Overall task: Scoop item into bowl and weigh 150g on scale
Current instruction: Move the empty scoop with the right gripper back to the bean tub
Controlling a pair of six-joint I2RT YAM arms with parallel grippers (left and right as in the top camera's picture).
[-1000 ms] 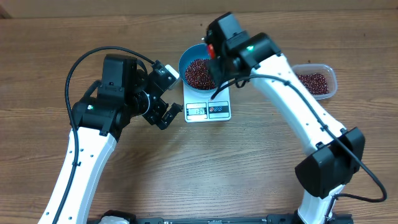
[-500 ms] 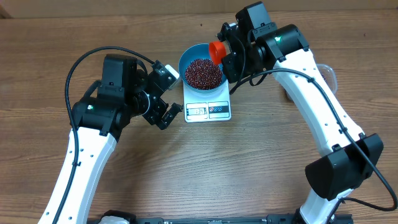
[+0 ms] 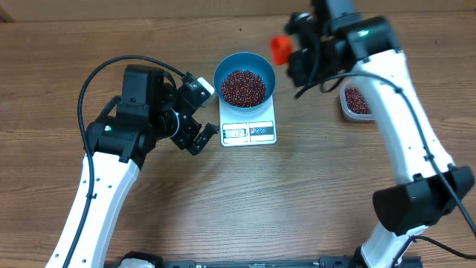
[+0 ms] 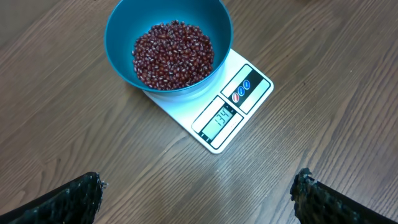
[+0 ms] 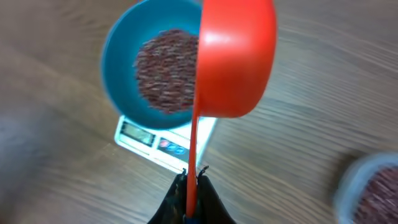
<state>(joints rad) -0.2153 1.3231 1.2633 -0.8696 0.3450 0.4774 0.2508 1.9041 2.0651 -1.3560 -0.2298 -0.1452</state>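
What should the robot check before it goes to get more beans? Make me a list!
1. The scale shows enough on its display: not ok, it seems to read 134, under 150.
2. The bowl sits on the scale: ok.
3. The right gripper is shut on the orange scoop: ok.
4. The scoop is emptied: cannot tell, only its outside shows.
5. The tub holds beans to scoop: ok.
6. The left gripper is open, clear of the scale: ok.

The right arm point(image 3: 405, 119) hides part of the tub point(image 3: 355, 101), and the bottom edge cuts off the left fingers point(image 4: 68, 202).
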